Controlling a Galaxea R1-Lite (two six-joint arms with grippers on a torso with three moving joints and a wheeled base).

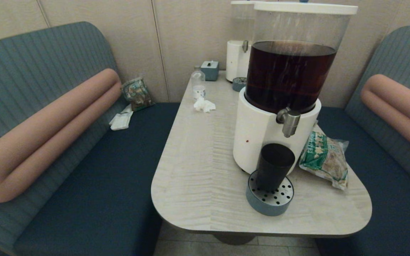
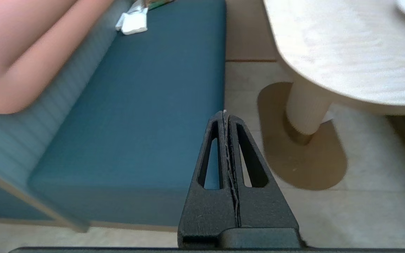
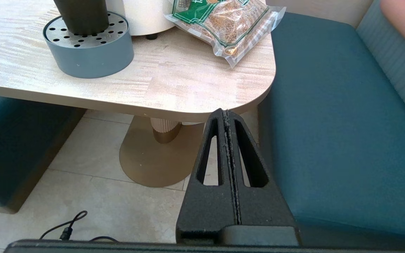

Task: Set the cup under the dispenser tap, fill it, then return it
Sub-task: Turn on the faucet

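On the pale wood-grain table (image 1: 198,170), which has rounded corners and a single ribbed pedestal leg, stand two drink dispensers: the large one (image 1: 290,74) at the front has a clear cylindrical tank of dark brown liquid, a white lid and a white round base, and a smaller clear-liquid dispenser (image 1: 238,46) stands behind it near the wall. Two teal upholstered benches with salmon bolster rolls flank the table. The dispenser tap (image 1: 289,121), a stubby brushed-silver spout, juts from the front of the big base. Directly below it the cup (image 1: 273,166), a smoky-black tapered tumbler with no handle, stands upright on a round blue-grey drip tray (image 1: 269,205) with a perforated metal top; a second such tray sits by the far dispenser. Just beside the base lies one clear vacuum-sealed packet of grain (image 1: 325,158) with a green and white label, its writing too small to read. Farther back are one small clear bottle (image 1: 198,84) with a white label, a crumpled white tissue (image 1: 204,105) and a blue-grey tissue box (image 1: 210,69). The left gripper (image 2: 225,113) hangs low beside the table, over the bench edge and floor, its black fingers pressed together on nothing. The right gripper (image 3: 225,111) hangs just below the table's near corner, fingers likewise together and empty.
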